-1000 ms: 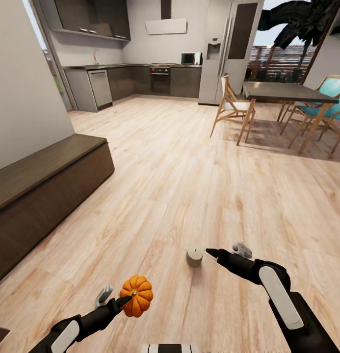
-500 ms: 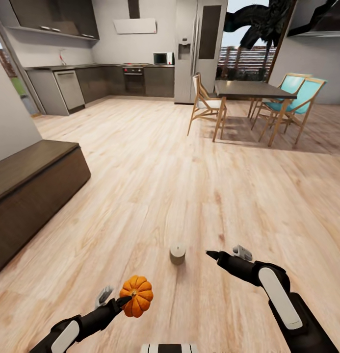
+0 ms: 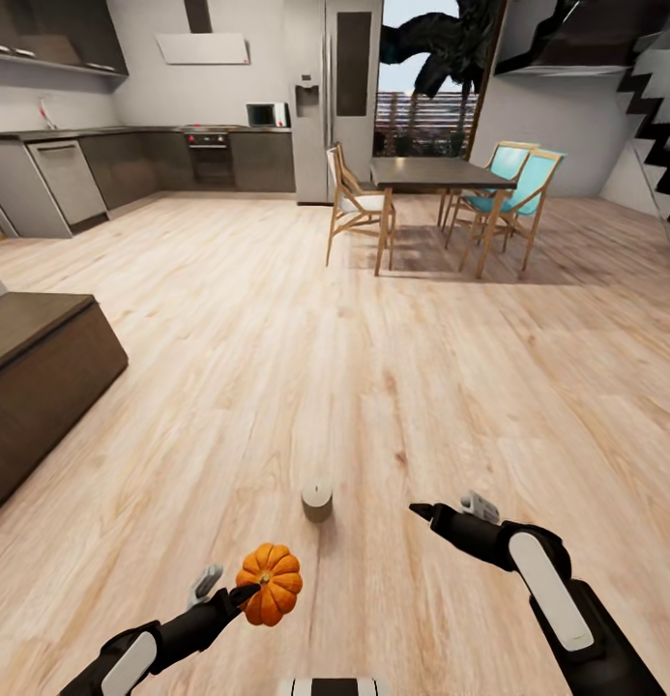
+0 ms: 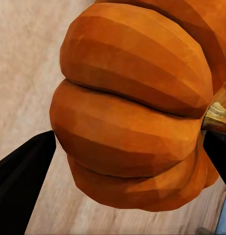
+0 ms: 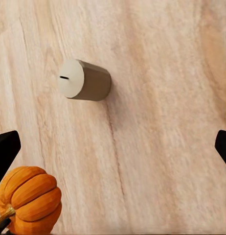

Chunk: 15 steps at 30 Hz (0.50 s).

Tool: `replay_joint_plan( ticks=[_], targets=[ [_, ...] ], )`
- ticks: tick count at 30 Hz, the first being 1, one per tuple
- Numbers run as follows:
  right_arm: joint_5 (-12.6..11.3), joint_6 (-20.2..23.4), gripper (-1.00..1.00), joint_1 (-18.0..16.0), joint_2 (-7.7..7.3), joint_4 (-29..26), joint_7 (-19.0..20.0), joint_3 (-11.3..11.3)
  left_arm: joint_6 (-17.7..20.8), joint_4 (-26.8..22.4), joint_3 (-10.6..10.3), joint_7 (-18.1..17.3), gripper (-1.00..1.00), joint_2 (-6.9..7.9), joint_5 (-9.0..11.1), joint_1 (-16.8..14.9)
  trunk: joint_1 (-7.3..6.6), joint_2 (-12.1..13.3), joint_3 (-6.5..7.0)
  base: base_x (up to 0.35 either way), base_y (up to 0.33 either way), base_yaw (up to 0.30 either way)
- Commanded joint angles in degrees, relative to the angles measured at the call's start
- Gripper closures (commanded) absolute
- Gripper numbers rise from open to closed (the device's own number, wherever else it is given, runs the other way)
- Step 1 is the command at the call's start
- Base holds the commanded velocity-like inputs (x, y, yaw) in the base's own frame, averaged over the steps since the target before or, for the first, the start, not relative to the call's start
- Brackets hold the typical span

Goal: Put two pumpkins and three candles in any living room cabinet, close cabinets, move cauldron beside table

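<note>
My left gripper (image 3: 240, 590) is shut on an orange ribbed pumpkin (image 3: 270, 584), held low over the wooden floor; up close the pumpkin (image 4: 127, 117) sits between both black fingers. A short beige candle (image 3: 316, 503) stands upright on the floor just ahead, between my two arms. My right gripper (image 3: 443, 505) hangs open and holds nothing, to the right of the candle and apart from it. From the right wrist the candle (image 5: 85, 80) lies beyond the open gripper (image 5: 113, 147), with the pumpkin (image 5: 29, 199) at one corner. The low dark-brown cabinet (image 3: 35, 377) stands at the left, its fronts shut.
A dark dining table (image 3: 426, 172) with wooden and teal chairs (image 3: 513, 188) stands far ahead on the right. The kitchen with grey cupboards (image 3: 180, 155) and a fridge (image 3: 330, 97) lines the back wall. Stairs (image 3: 658, 106) rise at the far right. Open floor (image 3: 373, 338) lies ahead.
The whole view has swung to the right, so the cabinet and kitchen slid left in the picture. The candle now shows further left of my right gripper. Both arms keep their pose.
</note>
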Motion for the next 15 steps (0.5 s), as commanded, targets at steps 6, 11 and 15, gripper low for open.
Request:
replay_joint_plan(
  ticks=[6, 11, 15],
  targets=[
    [0.3, -0.3, -1.00, -0.1, -0.04, 2.7, 1.2, 0.2, 0.4, 0.0, -0.2, 0.1, 1.00, 0.06, 0.7, 0.0, -0.01, 0.0, -0.16, 0.000, 0.000, -0.108],
    [0.3, -0.4, -1.00, -0.1, -0.04, 5.3, 5.2, 0.0, 0.4, 0.0, -0.2, 0.1, 1.00, 0.06, 0.6, 0.0, -0.01, 0.0, -0.16, 0.000, 0.000, -0.006],
    [0.0, -0.3, -1.00, -0.1, 0.01, 5.6, 5.7, -0.2, 0.4, 0.2, -0.2, 0.1, 1.00, 0.06, 0.6, 0.0, -0.01, 0.0, -0.16, 0.000, 0.000, 0.000]
  ],
)
